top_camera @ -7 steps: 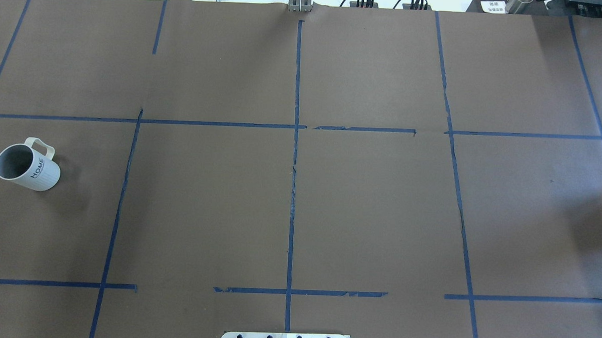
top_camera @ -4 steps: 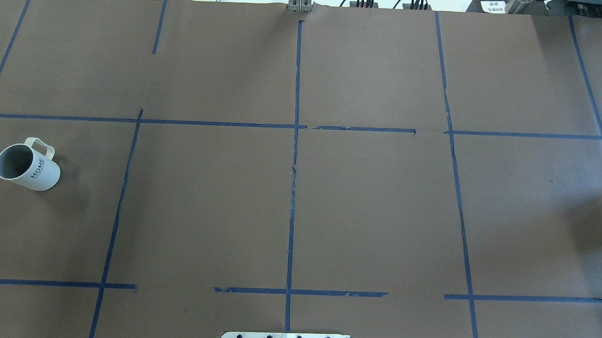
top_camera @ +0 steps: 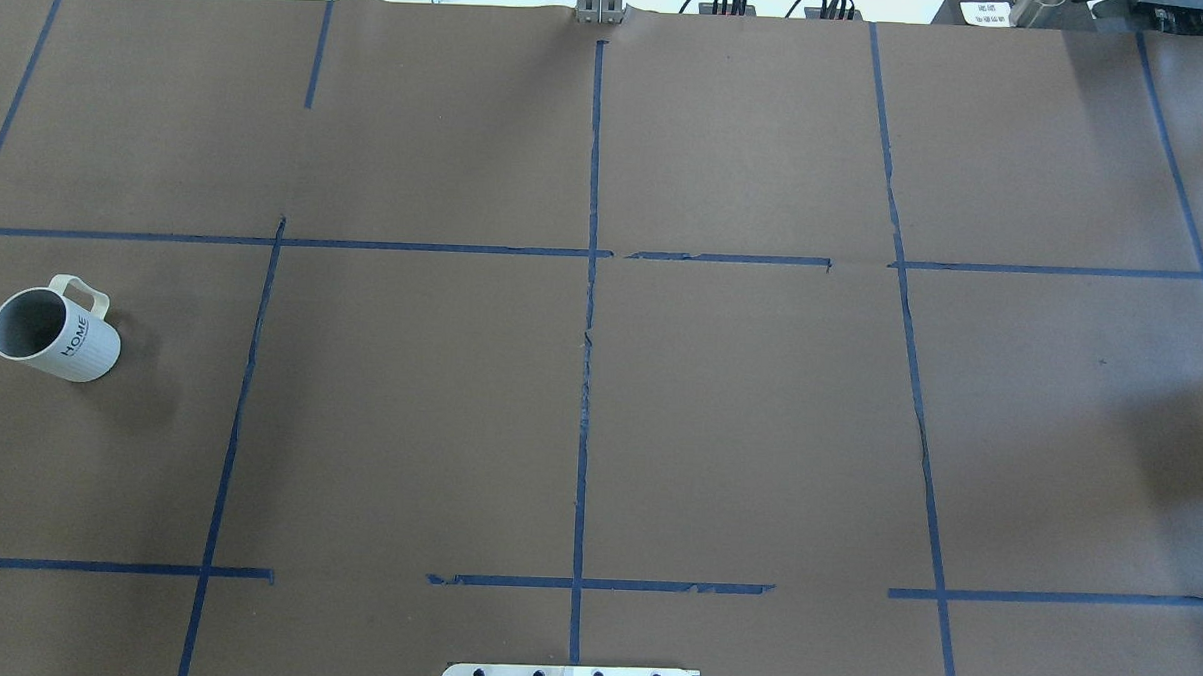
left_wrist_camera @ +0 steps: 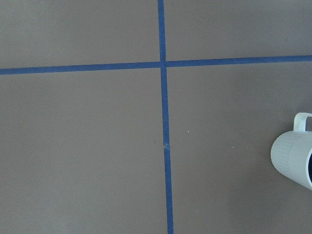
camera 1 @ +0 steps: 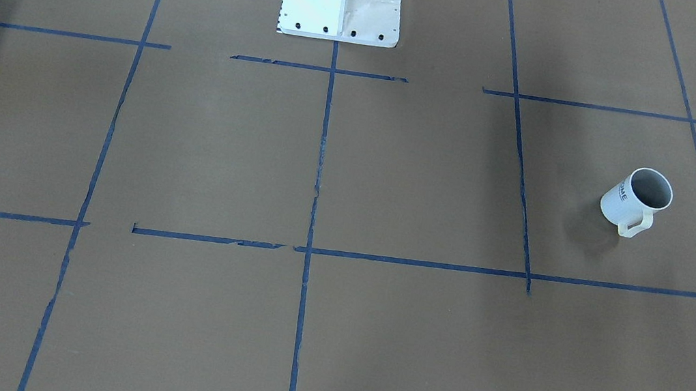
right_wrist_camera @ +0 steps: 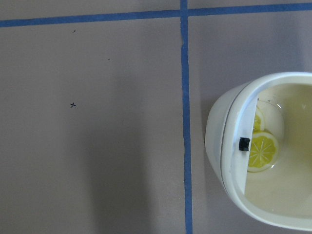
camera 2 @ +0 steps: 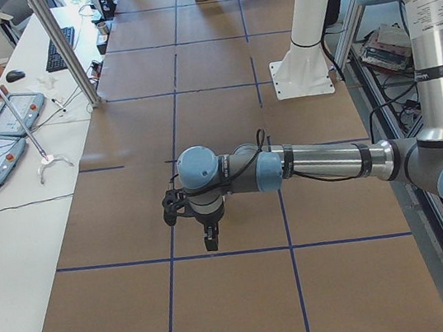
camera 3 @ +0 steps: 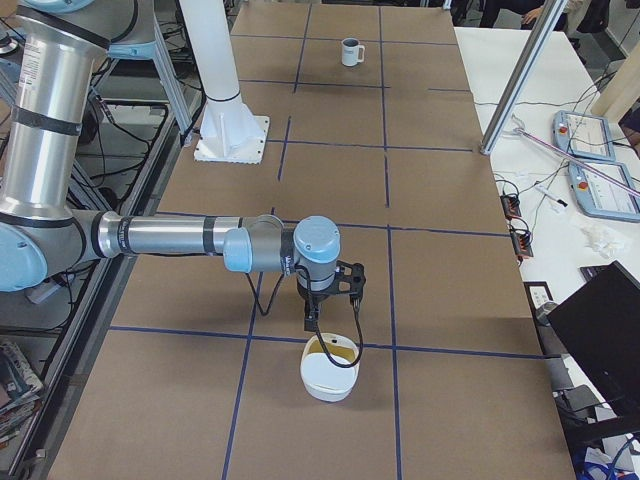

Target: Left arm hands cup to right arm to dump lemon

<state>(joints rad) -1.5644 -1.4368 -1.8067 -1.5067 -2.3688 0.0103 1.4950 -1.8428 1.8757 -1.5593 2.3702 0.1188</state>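
The small white ribbed "HOME" mug (left_wrist_camera: 295, 157) stands upright off to the right of my left lattice gripper (camera 2: 190, 221), handle (left_wrist_camera: 302, 121) pointing up-view, far nearer it than my right gripper (camera 3: 333, 290). I cannot tell how wide either gripper stands; neither seems to hold anything

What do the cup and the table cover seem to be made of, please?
The cup looks like glazed ceramic, though it could be hard plastic: a smooth white outside with a ribbed lower part, a matte grey inside and printed dark letters. The table cover looks like matte brown paper: it gives no shine, and blue tape lines with torn edges lie on it.
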